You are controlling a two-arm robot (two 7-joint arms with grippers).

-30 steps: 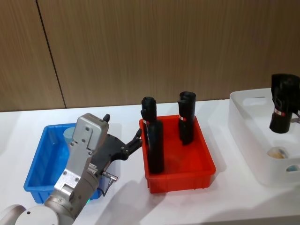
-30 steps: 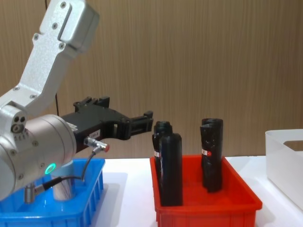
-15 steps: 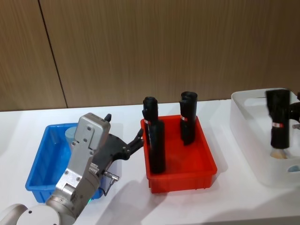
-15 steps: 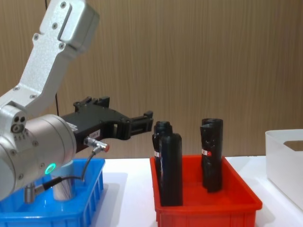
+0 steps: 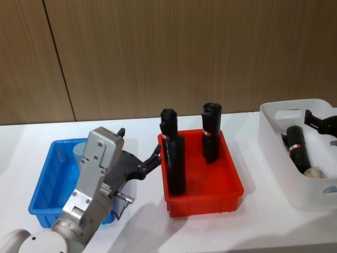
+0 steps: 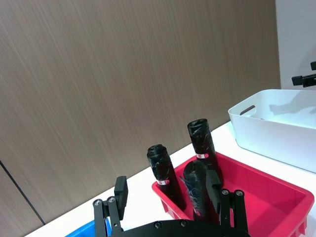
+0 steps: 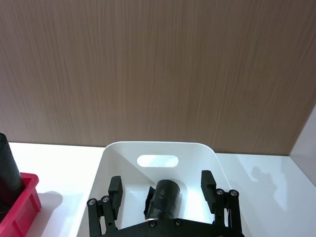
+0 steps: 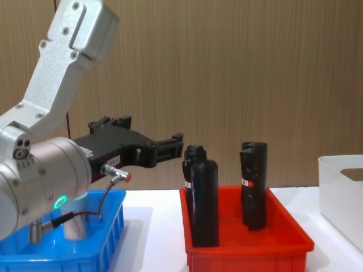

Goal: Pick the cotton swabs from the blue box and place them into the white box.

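Cotton swabs (image 5: 79, 149) show as one pale-lidded tub at the far corner of the blue box (image 5: 45, 184), at about 9 o'clock on the table in my head view, partly hidden behind my left arm; from the chest camera I see its clear side (image 8: 74, 226) standing inside the blue wall (image 8: 108, 238). More swabs lie in the white box (image 5: 279, 153) at 3 o'clock: a pale tub (image 5: 315, 172) rests on the floor of that bin, and a bluish lid (image 5: 330, 188) peeks in at the edge of the frame. A black roll (image 5: 298, 150) with a red-white band lies tilted in the white box, its lower end touching that pale tub. My right gripper (image 7: 168, 190) hangs over the white box with its fingers (image 7: 115, 190) spread wide on either side of the roll, apart from it and grasping nothing. My left gripper (image 5: 152, 158) hovers between the blue box and the red bin (image 5: 202, 203), its fingers (image 6: 120, 191) spread and empty, pointing toward the three upright black rolls (image 5: 174, 163) in the red bin at the centre of the table.
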